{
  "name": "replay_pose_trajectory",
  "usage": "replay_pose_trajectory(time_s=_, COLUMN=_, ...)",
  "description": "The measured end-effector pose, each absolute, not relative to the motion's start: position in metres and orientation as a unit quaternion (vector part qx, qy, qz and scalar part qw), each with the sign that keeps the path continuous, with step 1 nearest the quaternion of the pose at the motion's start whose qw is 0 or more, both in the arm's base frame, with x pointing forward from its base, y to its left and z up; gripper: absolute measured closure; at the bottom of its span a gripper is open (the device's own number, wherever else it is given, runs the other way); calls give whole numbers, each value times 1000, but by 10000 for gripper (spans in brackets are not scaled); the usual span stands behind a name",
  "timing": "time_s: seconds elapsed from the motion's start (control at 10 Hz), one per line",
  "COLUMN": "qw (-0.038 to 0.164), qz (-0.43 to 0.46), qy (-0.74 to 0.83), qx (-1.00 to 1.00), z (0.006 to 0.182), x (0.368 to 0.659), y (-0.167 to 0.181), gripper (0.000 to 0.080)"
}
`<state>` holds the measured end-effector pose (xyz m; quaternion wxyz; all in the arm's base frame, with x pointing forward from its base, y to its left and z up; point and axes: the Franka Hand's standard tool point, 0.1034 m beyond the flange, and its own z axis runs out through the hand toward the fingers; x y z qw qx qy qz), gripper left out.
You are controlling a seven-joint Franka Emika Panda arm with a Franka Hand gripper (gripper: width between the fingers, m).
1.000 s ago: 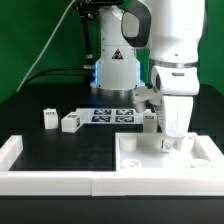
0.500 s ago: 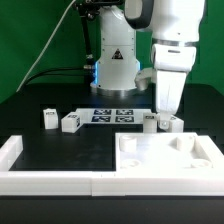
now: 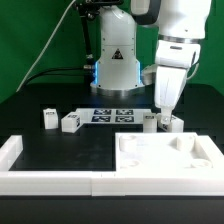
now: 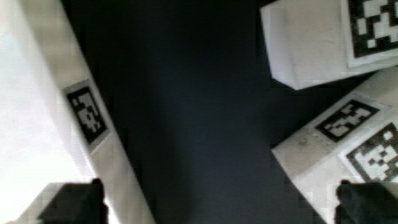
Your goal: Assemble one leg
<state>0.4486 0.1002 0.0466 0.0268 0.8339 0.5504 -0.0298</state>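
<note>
In the exterior view my gripper (image 3: 161,109) has risen off the white panel (image 3: 165,158) and now hangs above its far edge, so I judge a leg pickup comes next. I count four legs: the leg (image 3: 150,122) and another leg (image 3: 171,123) just behind the panel below the gripper, a third leg (image 3: 47,118) and a fourth leg (image 3: 70,122) well off to that view's left, plus one marker board (image 3: 112,115). In the wrist view the fingertips (image 4: 71,203) stand wide apart with nothing between them, and white tagged pieces (image 4: 338,130) flank the dark gap, though I cannot tell which they are.
</note>
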Motion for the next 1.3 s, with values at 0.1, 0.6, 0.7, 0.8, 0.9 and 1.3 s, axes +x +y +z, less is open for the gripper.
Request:
replay_pose_trajectory(time_s=0.1, qw=27, qz=-28, qy=514, qx=857, z=46, x=447, y=102, gripper=150)
replay_pose_trajectory(time_s=0.6, qw=8, qz=-25, qy=162, qx=986, z=37, x=419, y=125, gripper=150)
replay_pose_trajectory(time_s=0.7, qw=5, qz=-26, qy=115, qx=993, z=35, x=415, y=130, gripper=150)
replay_pose_trajectory(time_s=0.8, qw=3, qz=-26, qy=106, qx=994, z=36, x=416, y=130, gripper=150)
replay_pose_trajectory(time_s=0.9, qw=4, qz=-32, qy=109, qx=994, z=36, x=416, y=129, gripper=150)
replay_pose_trajectory(time_s=1.3, qw=32, qz=-143, qy=165, qx=975, z=37, x=413, y=125, gripper=150)
